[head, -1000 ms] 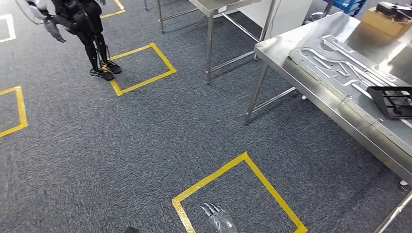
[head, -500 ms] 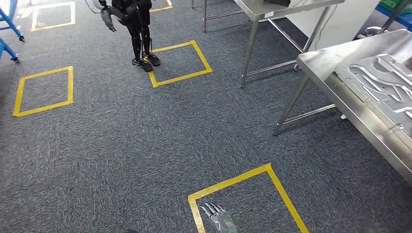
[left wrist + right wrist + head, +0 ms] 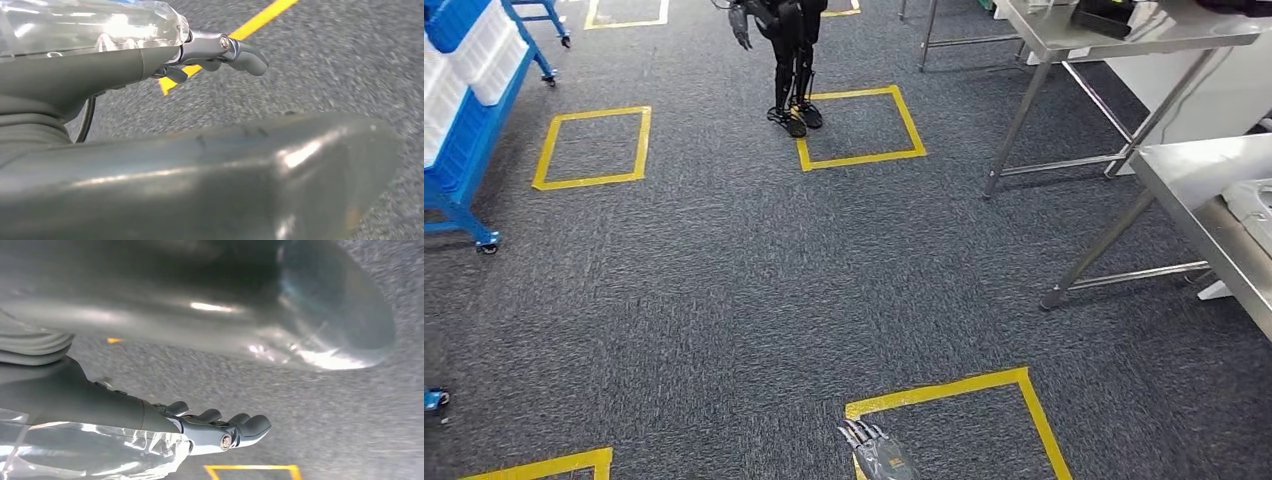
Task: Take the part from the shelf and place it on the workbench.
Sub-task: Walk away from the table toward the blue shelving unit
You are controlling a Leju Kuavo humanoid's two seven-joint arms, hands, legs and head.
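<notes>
Dark grey carpet [image 3: 724,300] is seen across the head view, marked with yellow tape squares [image 3: 859,125]. A blue shelf cart [image 3: 464,110] holding white bins is cut off at the far left of the carpet, and a steel workbench [image 3: 1214,215] is cut off at the right edge, with a pale object on it only partly seen. Whether the part lies among the bins cannot be told. Another steel table [image 3: 1124,40] stands beyond the workbench. A second dark humanoid robot [image 3: 789,60] is seen from the waist down beside a taped square. The right hand [image 3: 876,455] hangs low over the carpet, released, fingers extended and empty. In the left wrist view, the left hand [image 3: 215,50] is shown with fingers loosely curved, grasping nothing, above blurred carpet; its thumb [image 3: 225,180] is out of focus.
</notes>
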